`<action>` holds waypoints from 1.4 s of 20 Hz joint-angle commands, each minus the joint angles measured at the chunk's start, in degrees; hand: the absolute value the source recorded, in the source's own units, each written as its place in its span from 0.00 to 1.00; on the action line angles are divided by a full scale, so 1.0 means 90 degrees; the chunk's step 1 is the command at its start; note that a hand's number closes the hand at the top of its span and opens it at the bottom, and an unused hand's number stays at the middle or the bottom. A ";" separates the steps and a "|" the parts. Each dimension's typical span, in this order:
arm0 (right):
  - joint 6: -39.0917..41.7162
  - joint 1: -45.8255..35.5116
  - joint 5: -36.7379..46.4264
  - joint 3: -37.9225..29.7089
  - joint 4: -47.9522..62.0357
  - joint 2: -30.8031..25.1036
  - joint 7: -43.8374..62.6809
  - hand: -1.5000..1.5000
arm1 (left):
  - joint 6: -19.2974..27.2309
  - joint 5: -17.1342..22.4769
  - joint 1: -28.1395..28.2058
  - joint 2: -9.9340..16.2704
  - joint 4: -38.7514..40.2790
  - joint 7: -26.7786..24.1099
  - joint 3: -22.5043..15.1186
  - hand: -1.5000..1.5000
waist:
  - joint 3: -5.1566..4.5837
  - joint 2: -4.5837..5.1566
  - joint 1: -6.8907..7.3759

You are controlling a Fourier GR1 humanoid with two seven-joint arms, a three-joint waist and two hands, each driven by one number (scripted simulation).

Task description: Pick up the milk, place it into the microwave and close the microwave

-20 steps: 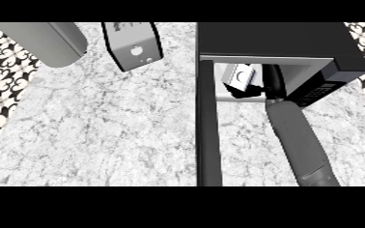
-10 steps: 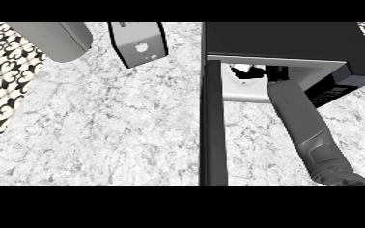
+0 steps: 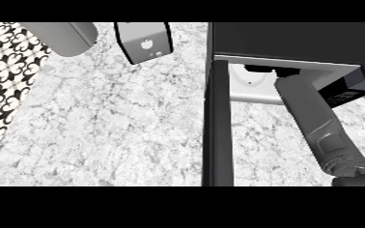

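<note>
The microwave [image 3: 285, 37] stands at the upper right, its door [image 3: 218, 125] swung open toward me and seen edge-on as a dark upright bar. Inside the pale cavity the white round turntable shows on the floor near the left wall. My right forearm [image 3: 317, 121] reaches up from the lower right into the opening. Of the right hand only dark bits [image 3: 265, 69] show under the cavity's top edge, just above the turntable. Whether it still holds the milk is hidden. My left hand does not show.
A grey box-shaped appliance [image 3: 146, 41] with a small white emblem stands on the marble counter [image 3: 114, 125] at the top middle. A grey rounded shape [image 3: 63, 36] lies at the top left. Black-and-white patterned tiling [image 3: 18, 72] runs along the left edge.
My right arm has pushed deeper into the microwave. The hand and milk, plain to see a second ago, are now mostly hidden under the cavity's top. The view has shifted.
</note>
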 commanded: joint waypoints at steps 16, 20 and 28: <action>-0.0771 -0.0154 0.0492 0.0096 0.0842 -0.0465 0.0097 0.00 | -0.0046 -0.0553 -0.0540 0.0213 0.0436 0.0004 -0.0167 0.00 | -0.0003 0.0077 0.0153; -0.0203 -0.0353 0.0334 -0.0033 0.0776 -0.0431 -0.0145 0.00 | -0.0353 -0.0808 -0.0438 0.0053 0.0366 -0.0128 -0.0498 0.00 | -0.0006 0.0047 0.0159; 0.1025 -0.0354 -0.0177 -0.0480 0.0767 -0.0263 -0.0642 0.00 | -0.0756 -0.0632 -0.0417 0.0151 0.0626 -0.0184 -0.0686 0.00 | -0.0020 -0.0065 -0.0010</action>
